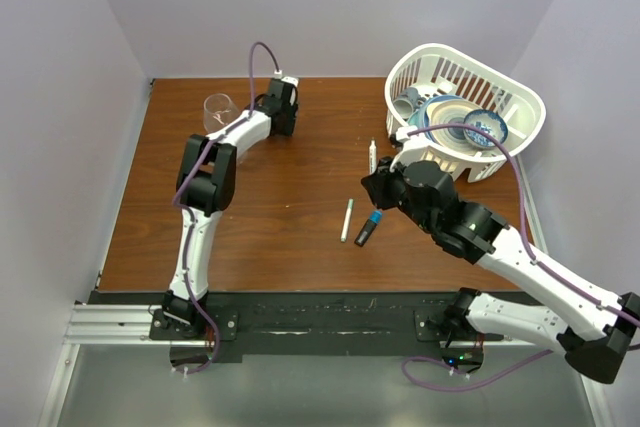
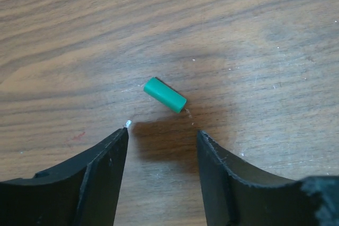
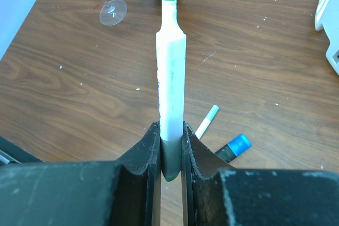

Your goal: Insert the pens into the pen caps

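Around the left tool point(image 2: 161, 135): bare brown bench point(image 1: 300, 197) on every side in its wrist view. From overhead, far wall close beyond it and a clear glass point(image 1: 220, 110) just beside it. Around the right tool point(image 3: 170, 130): open wood ahead and to the left. White basket point(image 1: 520, 97) close on its far right, with the basket's wall showing at the right edge of the wrist view. Pale walls point(image 1: 60, 97) along the left, far and right edges of the bench; black rail point(image 1: 330, 307) along the near edge.

In the basket: blue-and-white bowls point(image 1: 455, 117) and a grey cup point(image 1: 405, 105), loosely piled.

Left tool: jaws standing well apart, holding nothing, touching nothing. Just ahead of its fingertips, in line with the gap: a green cap point(image 2: 164, 94) on its side on the wood, slanted across.

Right tool: jaws pressed onto a white pen point(image 3: 170, 78), gripped near its greenish rear end. Barrel straight out ahead, green tip pointing toward the left tool. On the bench below and right of its fingers: a second white pen point(image 3: 207, 121). Just beside that, a black marker point(image 3: 226, 153) with a blue cap point(image 3: 239, 143) at its end. Whether pushed fully on, cannot tell.
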Robot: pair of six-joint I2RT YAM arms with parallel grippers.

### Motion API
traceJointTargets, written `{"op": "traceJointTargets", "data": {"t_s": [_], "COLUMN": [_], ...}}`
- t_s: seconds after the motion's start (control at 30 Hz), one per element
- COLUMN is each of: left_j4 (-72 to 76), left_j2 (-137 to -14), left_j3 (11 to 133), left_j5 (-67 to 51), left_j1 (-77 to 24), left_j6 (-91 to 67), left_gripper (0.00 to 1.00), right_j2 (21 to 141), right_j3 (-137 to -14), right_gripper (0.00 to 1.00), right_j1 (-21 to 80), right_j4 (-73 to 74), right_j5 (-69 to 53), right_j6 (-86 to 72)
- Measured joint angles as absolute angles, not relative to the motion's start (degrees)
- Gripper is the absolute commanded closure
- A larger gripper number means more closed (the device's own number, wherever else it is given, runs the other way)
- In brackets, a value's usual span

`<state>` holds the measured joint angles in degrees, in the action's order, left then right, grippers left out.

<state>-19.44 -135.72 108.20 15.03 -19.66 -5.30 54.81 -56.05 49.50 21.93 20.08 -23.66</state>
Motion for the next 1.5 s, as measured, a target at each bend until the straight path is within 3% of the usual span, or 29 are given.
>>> {"op": "traceJointTargets", "data": {"t_s": [0.63, 0.77, 1.13, 1.5], "left_j4": [-15.46, -14.76, -12.8, -12.29], "left_j2": [-140.44, -140.97, -141.05, -136.55], "left_j3": [114.19, 114.61, 113.73, 106.52], "left_j5": [13.58, 13.39, 12.71, 13.23], "left_j1": [-19.55, -19.53, -19.51, -19.55], "left_j6": [-4.86, -4.91, -4.91, -6.55], "left_gripper": [0.36, 0.44, 0.51, 0.69], "right_j2": [54.11, 54.11, 54.08, 52.25], "right_j3": [-55.79, -55.79, -55.79, -55.79], "right_gripper": [1.0, 1.0, 1.0, 1.0], "right_j1": [49.5, 49.5, 49.5, 49.5], "right_j4": [23.29, 23.29, 23.86, 25.67], "right_j5": [20.6, 21.47, 22.87, 23.05], "right_j6": [-23.94, -23.88, -22.55, -22.46]}}
